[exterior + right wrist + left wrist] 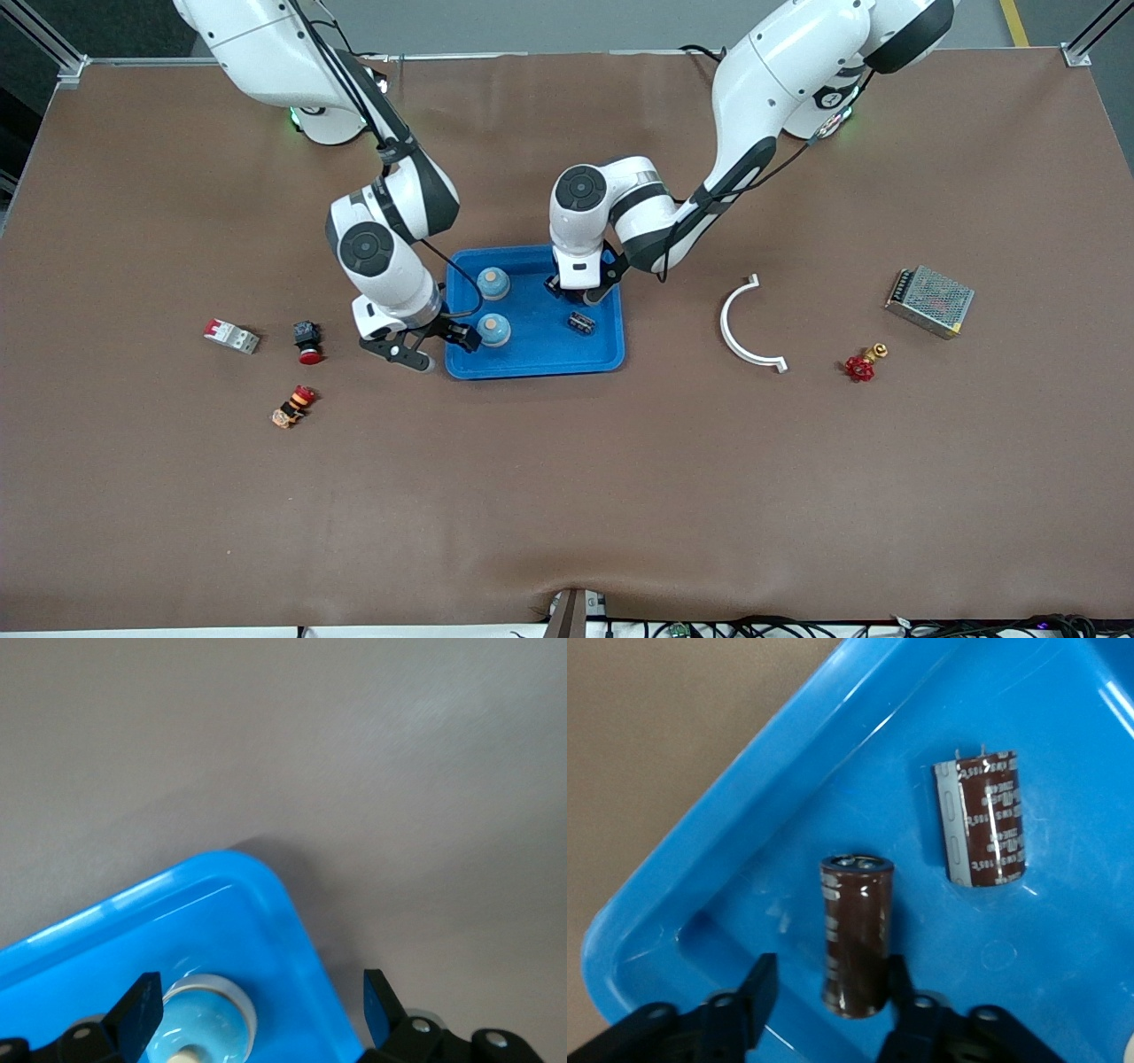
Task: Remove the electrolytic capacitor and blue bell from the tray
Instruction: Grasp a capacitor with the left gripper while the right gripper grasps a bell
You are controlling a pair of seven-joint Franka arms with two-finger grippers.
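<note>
Step in hand, as I read it: left gripper (824, 1001) pinching the brown electrolytic capacitor (856, 935) that stands on the floor of the tray (532, 361), near the corner twd the left arm's base. To do it well: keep the fingers (755, 992) centred on the can's body, not its rim, squeeze square so it doesn't tip or roll out, then lift straight up till clear of the tray rim before moving off sideways. Left jaws look part-closed, one finger abt touching the can, the other w/ a small gap, so not a firm grasp yet; I'd call it closing, nothing held. A 2nd capacitor (983, 819) lies on its side in the tray just beside the first, apart from it. Left arm reaches down from its base, wrist bent over the tray, hand near vertical. Right gripper (257, 1010) hangs low over the tray edge twd the right arm's end, jaws spread wide, still above and to the side of the blue bell (205, 1023) nearer the front camera; not gripped. Another bell (493, 283) sits in the tray, farther from that camera.
</note>
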